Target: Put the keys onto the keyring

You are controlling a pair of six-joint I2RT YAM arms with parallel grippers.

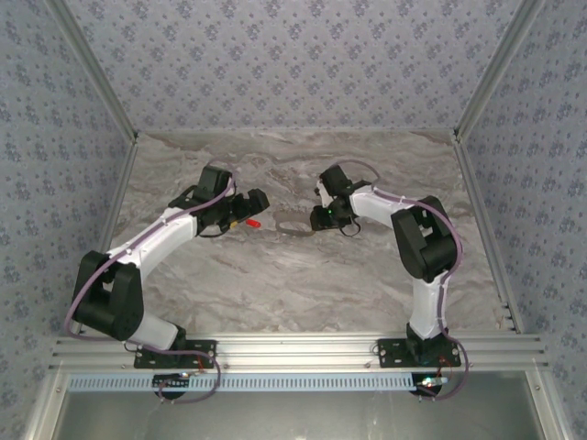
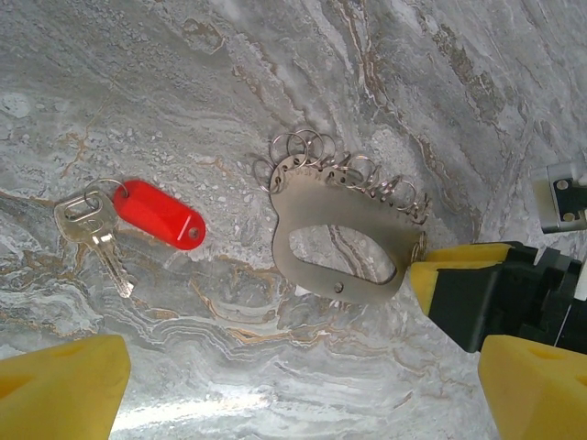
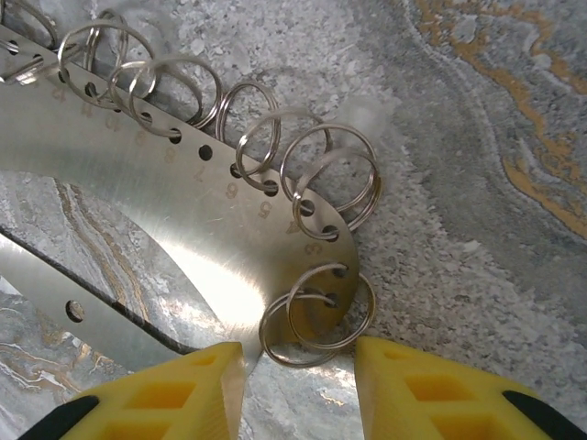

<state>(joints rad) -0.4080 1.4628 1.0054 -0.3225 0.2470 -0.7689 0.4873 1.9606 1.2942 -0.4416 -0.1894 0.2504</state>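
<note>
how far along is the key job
Done: nothing yet; the keys with their red tag lie on the table apart from the keyring, unattached. In hand: the right gripper straddles the keyring's end, grip unclear; the left gripper hovers open near the keys. Left: pick up the keys and thread them on a ring.

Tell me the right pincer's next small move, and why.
Probably ease forward and close on the tip of the keyring: the right pincer has its jaws apart at that tip, while the keys lie loose nearby, under the open left pincer.
</note>
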